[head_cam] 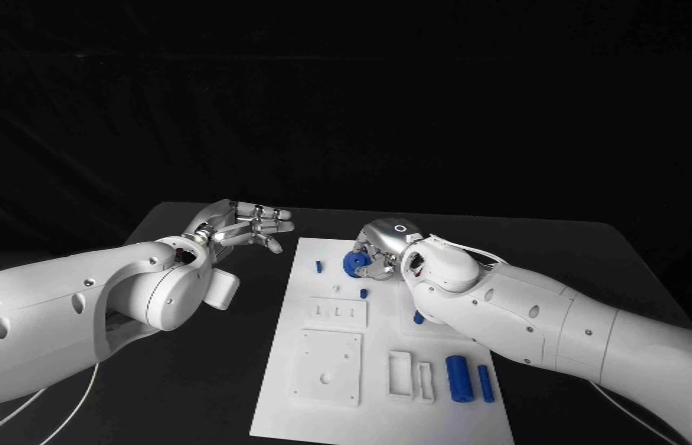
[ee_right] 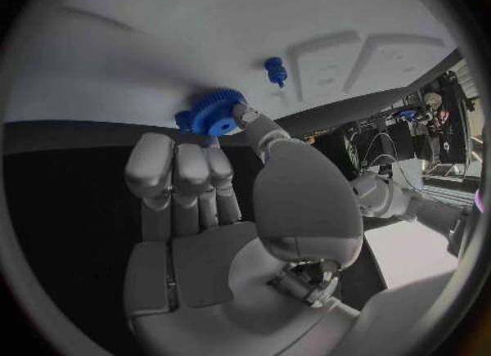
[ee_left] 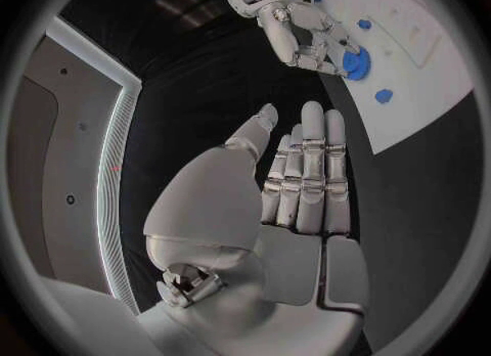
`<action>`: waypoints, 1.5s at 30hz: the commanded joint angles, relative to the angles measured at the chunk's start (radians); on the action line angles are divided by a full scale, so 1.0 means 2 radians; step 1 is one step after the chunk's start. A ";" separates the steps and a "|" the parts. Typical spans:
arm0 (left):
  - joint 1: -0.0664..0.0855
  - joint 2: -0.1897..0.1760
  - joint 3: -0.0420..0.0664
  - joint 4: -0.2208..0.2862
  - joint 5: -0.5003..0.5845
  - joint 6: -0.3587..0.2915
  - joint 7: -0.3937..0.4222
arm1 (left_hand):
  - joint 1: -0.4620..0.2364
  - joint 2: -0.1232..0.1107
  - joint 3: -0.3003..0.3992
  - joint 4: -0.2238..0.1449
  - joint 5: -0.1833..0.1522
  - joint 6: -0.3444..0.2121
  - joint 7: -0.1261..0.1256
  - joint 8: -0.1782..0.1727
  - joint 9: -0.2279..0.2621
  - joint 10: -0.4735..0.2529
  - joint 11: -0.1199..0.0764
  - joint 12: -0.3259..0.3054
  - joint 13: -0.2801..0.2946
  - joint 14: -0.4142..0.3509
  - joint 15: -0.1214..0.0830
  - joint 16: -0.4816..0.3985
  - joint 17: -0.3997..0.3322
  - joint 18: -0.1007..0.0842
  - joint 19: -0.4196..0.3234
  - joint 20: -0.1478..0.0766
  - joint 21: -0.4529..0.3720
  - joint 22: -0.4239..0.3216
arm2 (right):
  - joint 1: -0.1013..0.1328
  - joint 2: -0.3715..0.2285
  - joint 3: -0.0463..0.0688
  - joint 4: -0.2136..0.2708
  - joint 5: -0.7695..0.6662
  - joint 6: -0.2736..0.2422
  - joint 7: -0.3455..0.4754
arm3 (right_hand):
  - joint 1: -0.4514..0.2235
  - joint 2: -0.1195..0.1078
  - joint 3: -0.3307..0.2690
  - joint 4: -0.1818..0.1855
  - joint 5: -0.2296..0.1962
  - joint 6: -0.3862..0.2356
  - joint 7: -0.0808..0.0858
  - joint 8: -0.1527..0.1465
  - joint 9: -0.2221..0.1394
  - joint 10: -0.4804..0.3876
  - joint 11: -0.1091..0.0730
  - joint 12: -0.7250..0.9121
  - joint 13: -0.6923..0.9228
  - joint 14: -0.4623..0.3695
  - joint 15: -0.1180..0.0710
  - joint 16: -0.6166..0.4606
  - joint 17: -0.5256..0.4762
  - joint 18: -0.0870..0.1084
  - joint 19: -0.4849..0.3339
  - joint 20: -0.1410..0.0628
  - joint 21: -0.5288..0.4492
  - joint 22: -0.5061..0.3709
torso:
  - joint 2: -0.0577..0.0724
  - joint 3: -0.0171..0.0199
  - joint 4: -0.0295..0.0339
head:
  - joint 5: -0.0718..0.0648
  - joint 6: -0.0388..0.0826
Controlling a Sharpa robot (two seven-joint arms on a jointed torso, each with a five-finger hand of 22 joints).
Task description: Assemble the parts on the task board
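The task board [head_cam: 378, 395] looks like matt white plastic, and the blue gear [ee_right: 213, 113] and the other small blue parts [head_cam: 457, 375] on it like smooth plastic with a slight sheen. Both the left hand [ee_left: 297, 184] and right hand [ee_right: 209, 176] have a satin, silvery metal finish, on arms cased in glossy white shells. The tabletop [head_cam: 606, 255] is dull black, backed by matt black cloth.

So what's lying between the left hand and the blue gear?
Bare black table, the task board's white edge and a small blue peg separate the left hand from the blue gear, per the head view.
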 commanded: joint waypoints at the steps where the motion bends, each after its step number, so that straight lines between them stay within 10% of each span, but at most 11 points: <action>1: 0.001 0.001 0.000 0.001 -0.001 0.001 0.002 | 0.004 0.000 -0.002 -0.002 0.002 -0.002 -0.001 -0.001 0.000 -0.004 0.001 -0.001 0.001 -0.003 0.002 -0.003 -0.001 0.002 -0.003 0.001 0.002 0.000 | -0.004 0.003 -0.005 -0.002 0.000 0.025 0.007 | 0.002 0.002 -0.005 0.001 -0.001 0.041 -0.012 0.002 0.000 -0.005 0.000 -0.002 -0.001 -0.001 -0.003 -0.002 -0.001 0.000 0.021 -0.001 -0.002 0.059 | 0.000 0.0001 0.0002 | 0.001 -0.001; 12: 0.001 0.002 0.000 -0.001 -0.002 0.001 0.001 | 0.003 -0.001 -0.003 -0.002 0.002 -0.002 -0.001 -0.001 0.000 -0.005 0.001 -0.001 0.001 -0.003 0.002 -0.003 -0.001 0.002 -0.004 0.001 0.004 -0.001 | -0.002 0.007 -0.007 -0.014 0.011 0.034 -0.002 | -0.044 -0.009 -0.031 0.053 -0.049 -0.009 0.000 0.001 -0.002 -0.013 0.008 -0.014 -0.012 -0.001 0.004 -0.007 -0.004 0.003 0.021 0.005 -0.008 0.058 | 0.000 0.0002 -0.0012 | 0.000 0.002; 16: 0.001 0.005 0.000 -0.004 -0.002 0.002 0.001 | 0.003 0.000 -0.003 -0.001 0.002 -0.002 -0.001 -0.001 0.000 -0.005 0.001 -0.001 0.001 -0.003 0.002 -0.003 -0.001 0.002 -0.004 0.001 0.004 -0.001 | -0.002 0.006 -0.007 -0.013 0.016 0.031 -0.004 | -0.062 -0.025 -0.080 0.148 -0.080 -0.027 0.004 0.002 -0.002 -0.014 0.011 -0.015 -0.017 -0.001 0.006 -0.006 -0.004 0.006 0.023 0.009 -0.009 0.059 | 0.001 0.0001 -0.0014 | -0.001 0.001; 19: 0.001 0.005 0.000 -0.006 -0.002 0.002 0.001 | 0.003 0.000 -0.003 -0.001 0.002 -0.002 -0.001 -0.001 0.000 -0.005 0.001 -0.001 0.001 -0.003 0.002 -0.003 -0.001 0.002 -0.004 0.001 0.004 -0.001 | -0.002 0.003 -0.007 -0.009 0.018 0.026 -0.006 | -0.061 -0.030 -0.084 0.165 -0.089 -0.029 0.004 0.002 -0.002 -0.015 0.011 -0.014 -0.018 -0.001 0.006 -0.006 -0.003 0.006 0.024 0.009 -0.007 0.059 | 0.000 0.0007 -0.0011 | -0.001 0.002; 45: 0.001 0.001 -0.002 -0.012 -0.002 -0.001 0.002 | 0.002 0.000 -0.004 -0.001 0.002 -0.002 -0.001 -0.001 0.000 -0.005 0.001 -0.001 0.001 -0.003 0.002 -0.003 -0.001 0.002 -0.003 0.001 0.003 -0.002 | -0.002 -0.062 -0.004 0.058 0.024 -0.016 -0.023 | -0.052 -0.031 -0.064 0.157 -0.078 -0.016 0.001 0.002 -0.002 -0.010 0.009 -0.008 -0.016 0.000 0.005 -0.002 -0.002 0.005 0.025 0.007 0.001 0.061 | 0.000 0.0028 -0.0052 | 0.001 0.003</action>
